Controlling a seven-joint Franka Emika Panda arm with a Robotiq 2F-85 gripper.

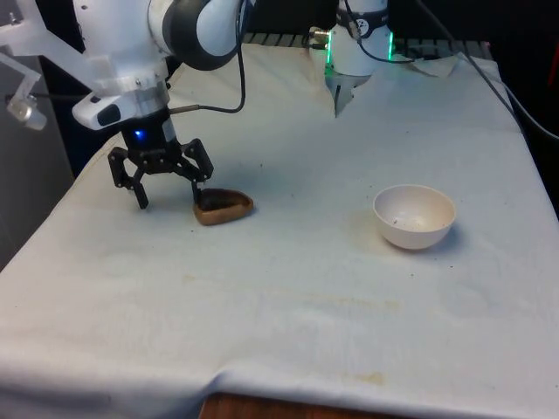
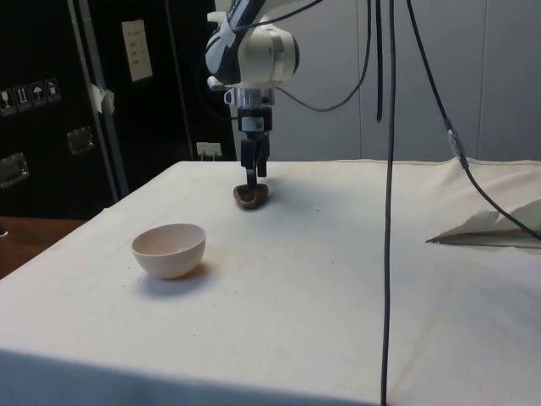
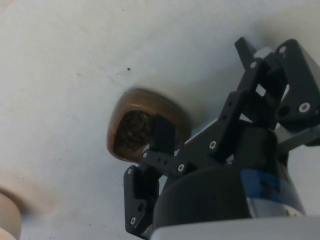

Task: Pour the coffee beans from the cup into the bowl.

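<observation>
A white robot arm (image 1: 175,35) was seen reaching down over a bench (image 1: 288,288) covered with a white cloth. Its black pincer (image 1: 168,195) was held low, just above the cloth, with its two fingers spread wide apart and nothing gripped between them. One fingertip (image 1: 199,197) was seen dipping into the mouth of a small brown cup (image 1: 224,206), which stood on the cloth directly beside the pincer; the other finger (image 1: 140,194) was held clear of the cup, on the side away from it. In the wrist view the cup (image 3: 145,131) was shown as a rounded brown vessel with dark coffee beans (image 3: 134,131) inside, and one finger (image 3: 163,136) was set over its rim. From the side, the pincer (image 2: 254,174) was seen hanging straight down over the cup (image 2: 252,195). A white bowl (image 1: 414,216) was placed well apart from the pincer, on the cup's far side, standing upright on the cloth. A few dark specks could be made out inside the bowl.
</observation>
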